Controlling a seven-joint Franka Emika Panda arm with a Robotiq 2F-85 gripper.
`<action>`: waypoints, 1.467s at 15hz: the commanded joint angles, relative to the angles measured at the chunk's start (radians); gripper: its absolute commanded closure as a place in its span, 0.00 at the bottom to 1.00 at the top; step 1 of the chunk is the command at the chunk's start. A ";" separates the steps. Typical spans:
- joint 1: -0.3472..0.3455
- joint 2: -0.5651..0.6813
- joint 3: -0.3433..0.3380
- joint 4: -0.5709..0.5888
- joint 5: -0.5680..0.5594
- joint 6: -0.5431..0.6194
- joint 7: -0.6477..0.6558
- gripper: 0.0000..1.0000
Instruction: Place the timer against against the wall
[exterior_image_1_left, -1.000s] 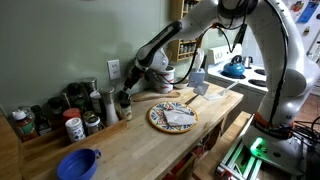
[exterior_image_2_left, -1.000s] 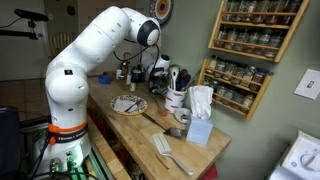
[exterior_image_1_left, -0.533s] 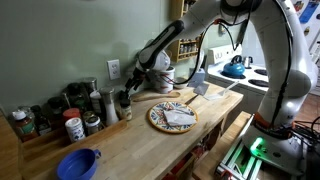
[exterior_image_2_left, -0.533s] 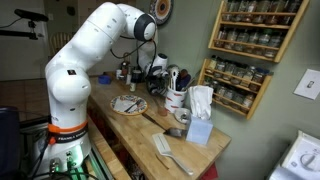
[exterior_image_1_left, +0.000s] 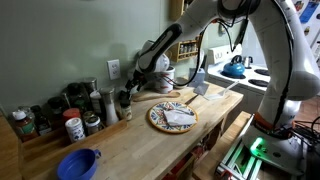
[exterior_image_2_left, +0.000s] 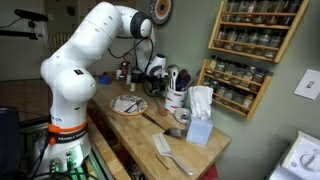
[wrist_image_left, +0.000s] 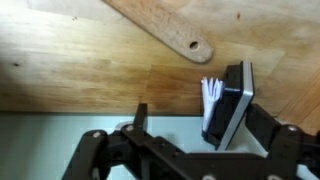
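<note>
Timer (wrist_image_left: 229, 104) (by the wall (wrist_image_left: 38, 138)) stands near a wooden handle (wrist_image_left: 165, 28).

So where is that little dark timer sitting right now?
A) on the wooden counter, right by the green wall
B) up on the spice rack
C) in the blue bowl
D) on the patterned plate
A: the wrist view shows the timer standing on the wooden counter where it meets the wall, inside the spread of the open gripper.
</note>
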 joint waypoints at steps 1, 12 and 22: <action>0.082 -0.005 -0.106 0.006 -0.058 -0.026 0.145 0.00; 0.133 0.018 -0.187 0.062 -0.090 -0.196 0.346 0.00; 0.271 0.005 -0.223 0.063 -0.420 -0.175 0.258 0.00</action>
